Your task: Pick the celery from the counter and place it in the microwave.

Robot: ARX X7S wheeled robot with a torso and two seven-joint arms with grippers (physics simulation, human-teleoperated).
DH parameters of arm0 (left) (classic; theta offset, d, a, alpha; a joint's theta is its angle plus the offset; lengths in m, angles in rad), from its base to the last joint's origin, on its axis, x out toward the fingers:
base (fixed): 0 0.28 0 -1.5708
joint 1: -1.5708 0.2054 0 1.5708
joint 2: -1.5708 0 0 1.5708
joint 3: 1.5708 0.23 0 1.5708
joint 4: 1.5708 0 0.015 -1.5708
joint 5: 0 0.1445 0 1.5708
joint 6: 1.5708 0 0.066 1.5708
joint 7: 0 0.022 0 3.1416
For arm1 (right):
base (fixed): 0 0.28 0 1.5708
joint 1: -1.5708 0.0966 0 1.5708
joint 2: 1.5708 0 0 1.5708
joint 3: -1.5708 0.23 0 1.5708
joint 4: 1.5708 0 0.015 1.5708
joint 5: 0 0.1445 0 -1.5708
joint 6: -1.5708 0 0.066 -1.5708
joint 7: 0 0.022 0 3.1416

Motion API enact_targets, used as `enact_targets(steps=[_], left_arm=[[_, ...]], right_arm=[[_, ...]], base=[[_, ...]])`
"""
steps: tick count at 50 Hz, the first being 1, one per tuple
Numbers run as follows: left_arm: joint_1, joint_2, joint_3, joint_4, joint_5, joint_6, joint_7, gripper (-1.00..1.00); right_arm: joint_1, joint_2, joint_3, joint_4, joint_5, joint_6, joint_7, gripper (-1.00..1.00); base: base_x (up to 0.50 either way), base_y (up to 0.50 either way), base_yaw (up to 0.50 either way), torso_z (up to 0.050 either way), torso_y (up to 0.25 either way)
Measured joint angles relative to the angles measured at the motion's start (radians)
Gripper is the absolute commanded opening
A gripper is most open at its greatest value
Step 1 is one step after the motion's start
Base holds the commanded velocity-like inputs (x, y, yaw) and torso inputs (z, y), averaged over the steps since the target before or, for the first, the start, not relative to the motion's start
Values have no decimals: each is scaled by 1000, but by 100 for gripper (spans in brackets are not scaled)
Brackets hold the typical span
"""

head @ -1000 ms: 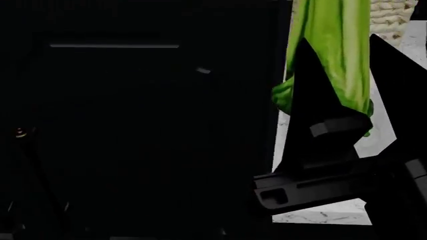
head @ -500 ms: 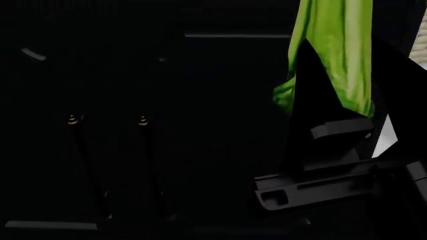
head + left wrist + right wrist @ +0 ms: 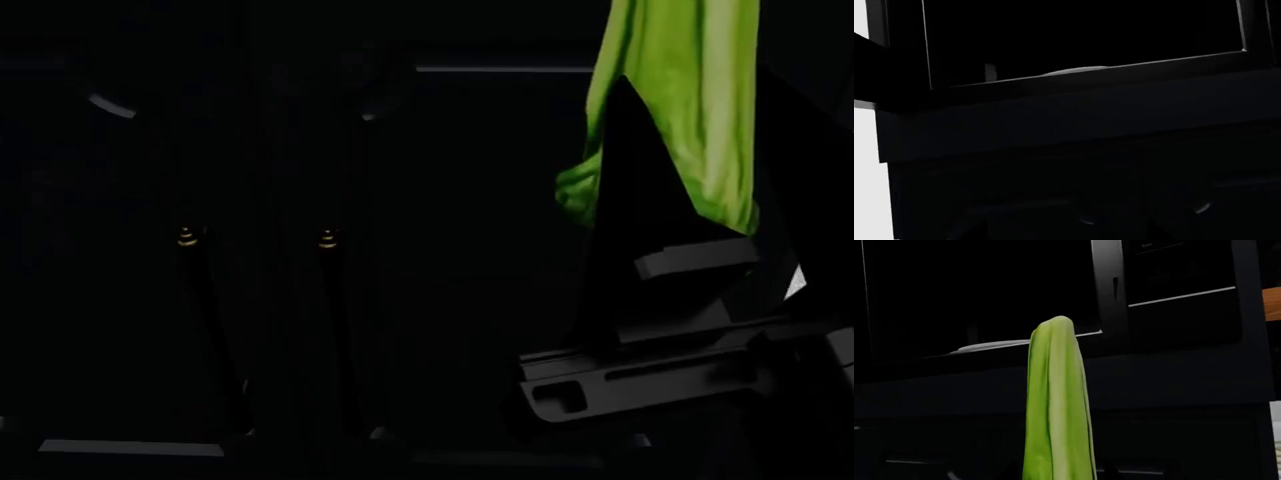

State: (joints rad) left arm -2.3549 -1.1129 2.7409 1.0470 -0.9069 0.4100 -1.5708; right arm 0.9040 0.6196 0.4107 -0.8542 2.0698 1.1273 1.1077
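Observation:
The celery (image 3: 681, 110) is a light-green ribbed bunch held upright between the black fingers of my right gripper (image 3: 714, 215), which is shut on its lower part. In the right wrist view the celery (image 3: 1057, 405) points at the dark microwave (image 3: 1174, 340), whose cavity stands open with a pale turntable (image 3: 997, 345) inside. The stalk tip is still outside the opening. The left wrist view shows the same open cavity and turntable (image 3: 1074, 71); my left gripper does not show. Only a sliver of the white counter (image 3: 797, 283) is visible.
The microwave's control panel (image 3: 1181, 270) is beside the opening. Two thin dark rods with brass tips (image 3: 187, 238) stand in the dark at the head view's left. A wooden edge (image 3: 1272, 304) shows beside the microwave.
The head view has swung so that the white counter and woven basket at the right have left it and dark fronts fill it. The celery stays in my right gripper.

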Motion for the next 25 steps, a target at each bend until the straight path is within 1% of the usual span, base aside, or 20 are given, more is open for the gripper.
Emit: enact_targets(steps=[6, 14, 20, 25], left_arm=[[0, 63, -49, 0, -50, -3, 0, 100], [-1, 127, -123, 0, -116, -5, 0, 100], [-1, 163, -170, 0, -154, -2, 0, 100], [-1, 175, -175, 0, -157, 5, 0, 100]], right_arm=[[-6, 4, 5, -2, -2, -1, -2, -100], [-11, 10, 8, -2, -7, 1, -7, -100], [-11, 11, 7, 2, -19, 6, -16, -100], [2, 17, -4, 3, -29, 9, -14, -100]], base=[[0, 0, 0, 0, 0], [0, 0, 0, 0, 0], [0, 0, 0, 0, 0], [0, 0, 0, 0, 0]])
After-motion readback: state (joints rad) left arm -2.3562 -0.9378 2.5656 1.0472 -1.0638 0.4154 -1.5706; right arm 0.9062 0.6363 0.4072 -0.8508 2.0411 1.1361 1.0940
